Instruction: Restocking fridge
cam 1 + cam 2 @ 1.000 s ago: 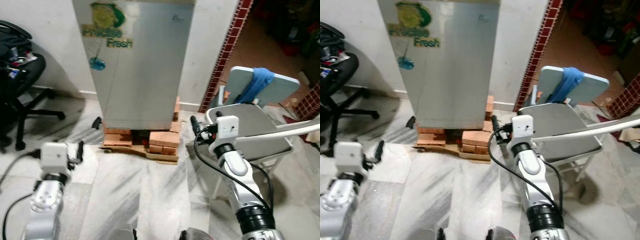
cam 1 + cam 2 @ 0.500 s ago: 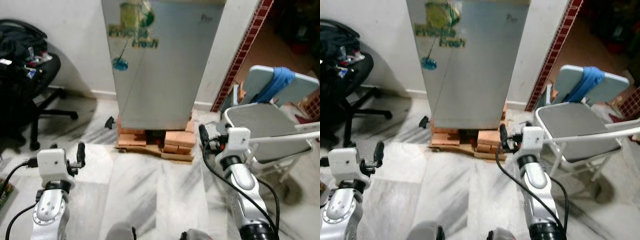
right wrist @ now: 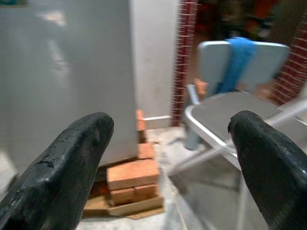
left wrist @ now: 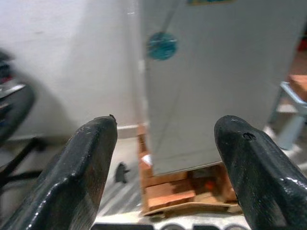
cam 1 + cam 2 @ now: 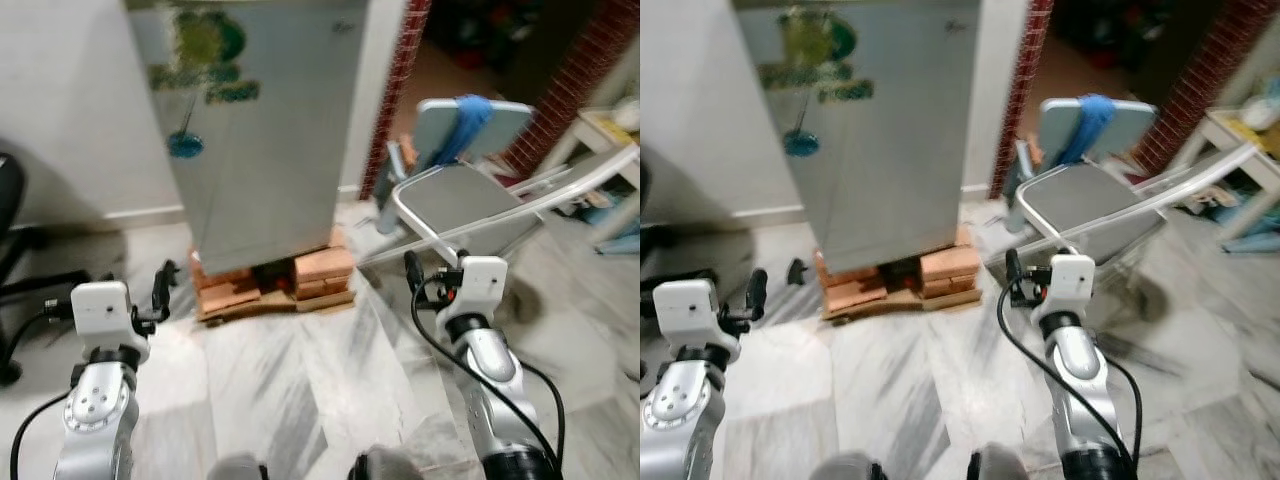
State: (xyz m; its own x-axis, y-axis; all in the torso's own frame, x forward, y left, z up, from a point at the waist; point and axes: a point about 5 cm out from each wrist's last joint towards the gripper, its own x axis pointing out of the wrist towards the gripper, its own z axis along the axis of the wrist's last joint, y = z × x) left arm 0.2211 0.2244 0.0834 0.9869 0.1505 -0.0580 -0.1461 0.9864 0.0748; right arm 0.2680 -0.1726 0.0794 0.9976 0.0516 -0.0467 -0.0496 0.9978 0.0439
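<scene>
A tall silver fridge (image 5: 262, 130) with its door shut stands against the wall, with a green logo and a blue sticker on the front. It rests on red bricks (image 5: 268, 282) and cardboard. My left gripper (image 5: 164, 276) is held low over the marble floor, short of the fridge's left side; in the left wrist view the left gripper (image 4: 163, 125) is open with nothing between its fingers. My right gripper (image 5: 412, 266) hovers to the right of the bricks; the right gripper (image 3: 169, 125) is also open and holds nothing.
A grey folding chair (image 5: 455, 197) with a blue cloth (image 5: 466, 118) over its back stands right of the fridge, close to my right arm. A red brick pillar (image 5: 398, 72) edges a doorway behind it. A black office chair (image 5: 10, 205) sits at far left.
The whole picture has swung and blurred, so the camera has moved: the fridge now sits left of centre and the chair nearer the middle. Both arms have moved, fingers still open.
</scene>
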